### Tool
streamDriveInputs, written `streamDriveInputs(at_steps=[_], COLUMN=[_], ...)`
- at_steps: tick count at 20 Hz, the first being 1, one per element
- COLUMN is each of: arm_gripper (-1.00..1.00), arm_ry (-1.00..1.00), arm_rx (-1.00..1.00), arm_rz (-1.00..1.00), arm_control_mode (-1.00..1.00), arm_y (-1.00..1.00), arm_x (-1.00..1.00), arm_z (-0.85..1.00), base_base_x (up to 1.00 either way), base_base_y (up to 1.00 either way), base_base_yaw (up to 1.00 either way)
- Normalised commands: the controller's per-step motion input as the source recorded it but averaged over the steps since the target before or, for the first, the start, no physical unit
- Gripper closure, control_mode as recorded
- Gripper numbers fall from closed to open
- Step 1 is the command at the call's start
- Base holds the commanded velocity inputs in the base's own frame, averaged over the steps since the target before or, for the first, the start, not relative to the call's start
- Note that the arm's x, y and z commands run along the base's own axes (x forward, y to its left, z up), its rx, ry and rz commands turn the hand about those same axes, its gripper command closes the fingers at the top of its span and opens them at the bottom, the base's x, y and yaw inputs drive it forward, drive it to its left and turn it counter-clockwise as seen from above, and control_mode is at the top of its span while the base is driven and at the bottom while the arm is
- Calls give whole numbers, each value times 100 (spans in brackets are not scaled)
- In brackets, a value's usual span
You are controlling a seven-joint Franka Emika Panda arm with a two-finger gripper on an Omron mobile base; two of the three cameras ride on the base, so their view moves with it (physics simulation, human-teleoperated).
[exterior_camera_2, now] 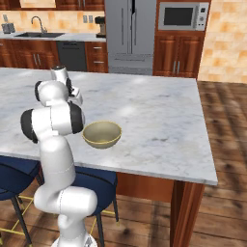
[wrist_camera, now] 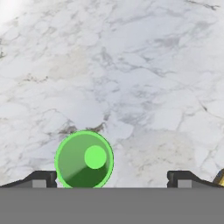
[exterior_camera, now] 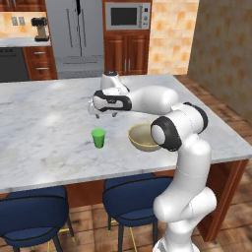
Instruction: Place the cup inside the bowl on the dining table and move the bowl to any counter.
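The tool [exterior_camera: 98,112] hangs released above the marble bench [exterior_camera: 44,123], beyond the upright green cup [exterior_camera: 99,138], left of the bowl [exterior_camera: 142,137]. Centre over the cup, then descend straight.

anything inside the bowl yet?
No. The bowl on the dining table shows a bare olive-yellow inside; the arm covers its right part in the left base view. The cup stands apart on the marble.
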Motion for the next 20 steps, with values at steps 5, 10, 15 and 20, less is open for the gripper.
streamDriveInputs(at_steps=[5, 10, 15, 20], arm_gripper=[-100, -100, -100, -100], arm_ry=[0, 0, 0, 0], arm_rx=[0, 0, 0, 0], arm_rz=[0, 0, 0, 0], arm_control_mode=[-100, -100, -100, -100], arm_y=[13, 9, 0, 0], arm_x=[0, -5, -8, -1], arm_z=[-2, 0, 0, -13], base_base_x=[0, 0, 0, 0], base_base_y=[0, 0, 0, 0], base_base_yaw=[0, 0, 0, 0])
